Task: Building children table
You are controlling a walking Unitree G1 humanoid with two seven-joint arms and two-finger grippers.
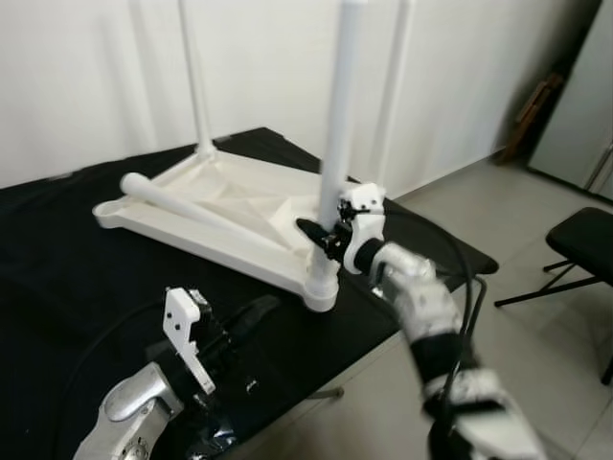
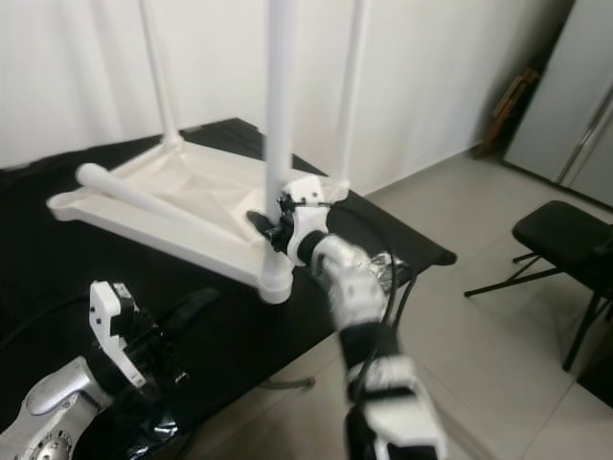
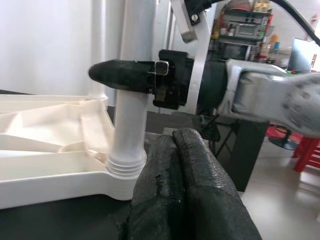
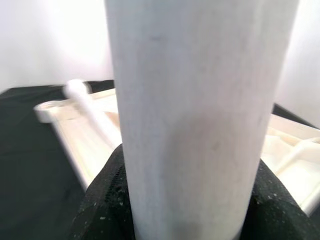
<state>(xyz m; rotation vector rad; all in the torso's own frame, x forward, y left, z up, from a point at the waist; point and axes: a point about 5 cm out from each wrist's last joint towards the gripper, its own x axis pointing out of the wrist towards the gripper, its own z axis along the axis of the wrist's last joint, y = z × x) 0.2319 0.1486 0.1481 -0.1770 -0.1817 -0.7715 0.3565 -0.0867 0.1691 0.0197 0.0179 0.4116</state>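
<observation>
A white children's table top (image 1: 239, 196) lies upside down on a black-covered table (image 1: 57, 249). Three white legs stand upright in its corners. My right gripper (image 1: 318, 236) is shut on the nearest upright leg (image 1: 340, 125), just above its socket; in the right wrist view that leg (image 4: 200, 100) sits between the black fingers (image 4: 100, 205). A loose fourth leg (image 1: 192, 207) lies slantwise across the table top. My left gripper (image 1: 254, 311) is held above the black cloth in front of the table top, its fingers (image 3: 200, 190) pressed together, holding nothing.
The near table edge (image 1: 383, 335) runs just past the held leg, with grey tiled floor beyond. A black folding chair (image 1: 584, 240) stands on the floor at the right. A white wall rises behind the table.
</observation>
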